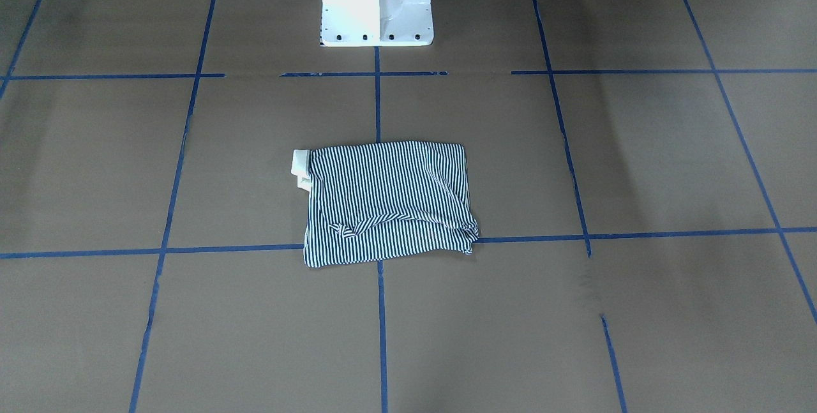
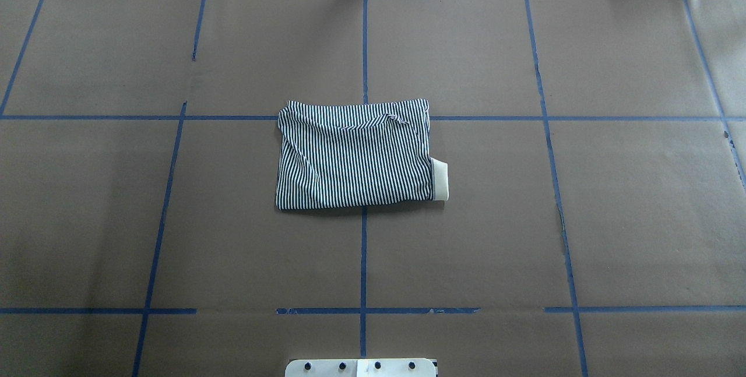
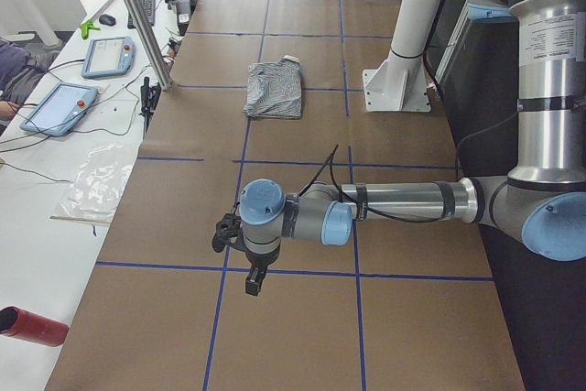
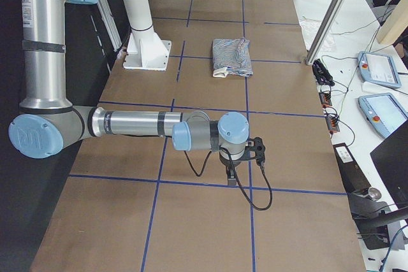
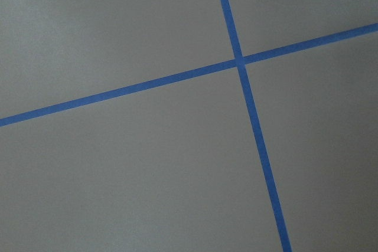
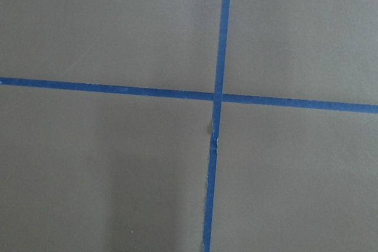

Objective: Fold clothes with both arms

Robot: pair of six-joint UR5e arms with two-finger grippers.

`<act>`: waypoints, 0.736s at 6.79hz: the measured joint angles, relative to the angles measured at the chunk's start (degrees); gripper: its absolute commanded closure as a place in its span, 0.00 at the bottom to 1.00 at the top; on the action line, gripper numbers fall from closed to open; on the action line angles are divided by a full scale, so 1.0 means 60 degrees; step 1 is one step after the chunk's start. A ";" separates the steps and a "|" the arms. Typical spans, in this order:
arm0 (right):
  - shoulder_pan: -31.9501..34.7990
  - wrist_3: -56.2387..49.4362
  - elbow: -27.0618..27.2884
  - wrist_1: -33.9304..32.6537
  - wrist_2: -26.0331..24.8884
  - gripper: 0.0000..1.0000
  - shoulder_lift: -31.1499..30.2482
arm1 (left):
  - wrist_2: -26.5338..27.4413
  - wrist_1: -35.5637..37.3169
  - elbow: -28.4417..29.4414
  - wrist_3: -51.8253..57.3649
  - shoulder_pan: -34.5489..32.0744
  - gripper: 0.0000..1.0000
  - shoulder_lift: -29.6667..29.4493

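The folded striped polo shirt [image 2: 355, 155] lies at the middle of the brown table [image 2: 612, 219], well apart from the left gripper [image 3: 253, 283] and right gripper [image 4: 231, 175], whose jaws' spacing cannot be told.

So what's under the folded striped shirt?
Brown table paper and blue tape lines run under the shirt; their crossing is covered. Whatever else lies beneath cannot be seen.
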 measured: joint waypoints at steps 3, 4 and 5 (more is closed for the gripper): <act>-0.0191 0.0273 0.0039 0.0038 0.0013 0.00 0.0024 | -0.0005 -0.0005 -0.0004 -0.0014 0.0004 0.00 -0.0026; -0.0198 0.0291 0.0037 0.0041 0.0010 0.00 0.0024 | -0.0013 -0.0005 -0.0009 -0.0352 0.0009 0.00 -0.0045; -0.0203 0.0297 0.0033 0.0039 0.0006 0.00 0.0025 | -0.0085 -0.0033 -0.0016 -0.1224 0.0012 0.00 -0.0061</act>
